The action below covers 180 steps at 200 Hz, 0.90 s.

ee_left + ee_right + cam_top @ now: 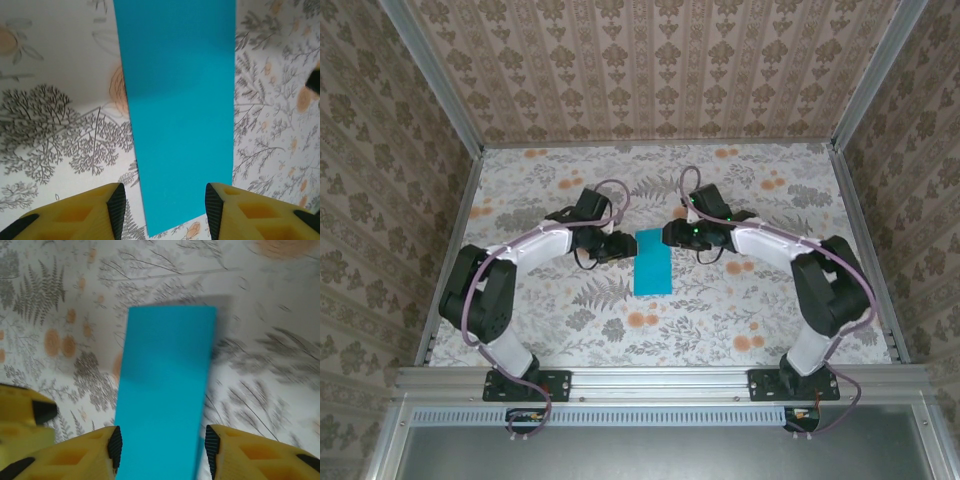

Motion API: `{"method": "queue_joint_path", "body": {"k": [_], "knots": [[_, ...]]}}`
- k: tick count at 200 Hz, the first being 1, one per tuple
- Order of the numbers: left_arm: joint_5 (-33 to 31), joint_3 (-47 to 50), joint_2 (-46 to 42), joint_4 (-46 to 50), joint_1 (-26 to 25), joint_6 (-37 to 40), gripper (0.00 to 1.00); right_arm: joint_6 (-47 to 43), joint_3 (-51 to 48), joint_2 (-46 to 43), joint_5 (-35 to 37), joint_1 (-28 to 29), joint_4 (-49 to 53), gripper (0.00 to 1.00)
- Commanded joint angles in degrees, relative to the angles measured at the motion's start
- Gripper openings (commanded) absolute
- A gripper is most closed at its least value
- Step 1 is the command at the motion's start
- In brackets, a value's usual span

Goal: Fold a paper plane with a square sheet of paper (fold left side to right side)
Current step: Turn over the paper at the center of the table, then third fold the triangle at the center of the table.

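Square sheet of paper [180,110] — far end cropped at left wrist, blurred at right

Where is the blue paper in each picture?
Top external: blue paper in the middle of the flowered table cover.
Left wrist: paper runs from the top edge down between the yellow fingers.
Right wrist: paper mid-picture, reaching down between the fingers.
Shared landmark: the flowered table cover.

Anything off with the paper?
Nothing major. The paper lies flat on the table, folded to a narrow rectangle. Right wrist view hints at a paler sliver along its near right edge, so the layers may be slightly misaligned; that view is blurred.
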<state>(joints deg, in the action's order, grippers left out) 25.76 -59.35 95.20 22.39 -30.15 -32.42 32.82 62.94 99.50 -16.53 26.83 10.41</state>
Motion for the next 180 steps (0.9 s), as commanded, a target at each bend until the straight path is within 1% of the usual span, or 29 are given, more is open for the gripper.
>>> {"method": "queue_joint_path", "body": {"k": [1, 23, 49, 67, 99, 127, 180], "knots": [[5.3, 0.9, 1.0, -5.0, 0.3, -2.1, 0.49, 0.0, 4.9, 5.2, -0.6, 0.5, -1.6, 0.47], [6.2, 1.4, 2.8, -5.4, 0.3, -2.6, 0.49, -0.5, 8.0, 9.5, -0.8, 0.4, -1.0, 0.45], [6.7, 1.5, 4.3, -5.5, 0.3, -2.6, 0.51, -1.1, 9.9, 12.9, -2.0, 0.4, -0.8, 0.44], [6.8, 1.4, 5.0, -5.5, 0.3, -2.6, 0.51, -1.8, 11.0, 14.8, -1.4, 0.4, 0.8, 0.42], [7.7, 1.5, 6.2, -5.7, 0.2, -2.9, 0.51, -3.3, 12.1, 16.9, 0.9, 0.4, 4.0, 0.41], [8.8, 1.4, 7.6, -6.2, -0.1, -3.3, 0.51, -4.1, 11.8, 18.0, 0.8, 0.4, 4.3, 0.39], [8.7, 1.0, 9.3, -5.5, -0.9, -3.3, 0.52, -5.0, 11.5, 18.6, 0.8, 0.4, 4.4, 0.38]]}}
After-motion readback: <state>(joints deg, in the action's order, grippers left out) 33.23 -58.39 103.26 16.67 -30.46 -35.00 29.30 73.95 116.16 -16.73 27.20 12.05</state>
